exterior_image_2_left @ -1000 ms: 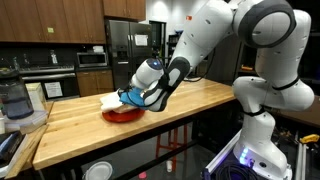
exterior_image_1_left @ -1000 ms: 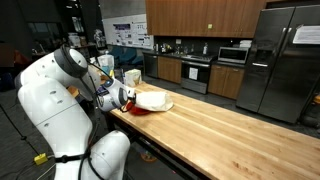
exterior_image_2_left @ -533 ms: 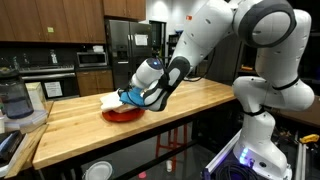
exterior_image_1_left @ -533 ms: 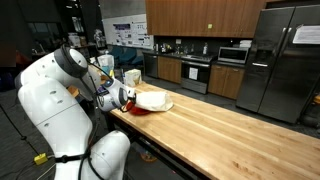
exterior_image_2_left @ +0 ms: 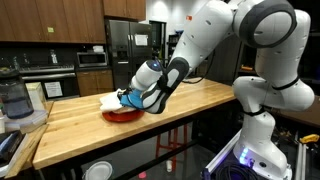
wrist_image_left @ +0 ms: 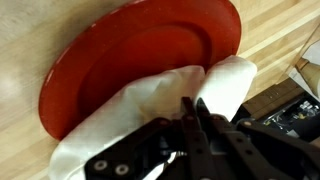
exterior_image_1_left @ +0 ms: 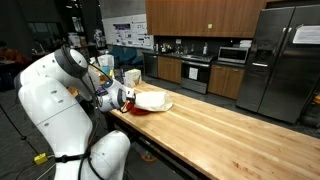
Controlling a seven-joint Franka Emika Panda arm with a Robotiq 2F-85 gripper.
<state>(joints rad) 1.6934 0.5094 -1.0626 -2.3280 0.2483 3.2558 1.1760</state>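
A round red plate (wrist_image_left: 120,45) lies on the wooden table near one end, and a white cloth (wrist_image_left: 135,110) is draped over part of it. My gripper (wrist_image_left: 192,106) is shut, its two fingertips pressed together on a fold of the cloth above the plate. In both exterior views the gripper (exterior_image_1_left: 130,98) (exterior_image_2_left: 127,98) sits low at the plate (exterior_image_1_left: 140,111) (exterior_image_2_left: 116,115), with the cloth (exterior_image_1_left: 153,100) (exterior_image_2_left: 109,101) bunched beside it. The cloth hides part of the plate.
The butcher-block table (exterior_image_1_left: 230,140) (exterior_image_2_left: 75,125) stretches away from the plate. A blender jar (exterior_image_2_left: 14,100) stands at the table's end and a white box (exterior_image_1_left: 131,77) behind the plate. The table edge (wrist_image_left: 285,60) lies close beside the plate. Kitchen cabinets and a refrigerator (exterior_image_1_left: 280,60) stand behind.
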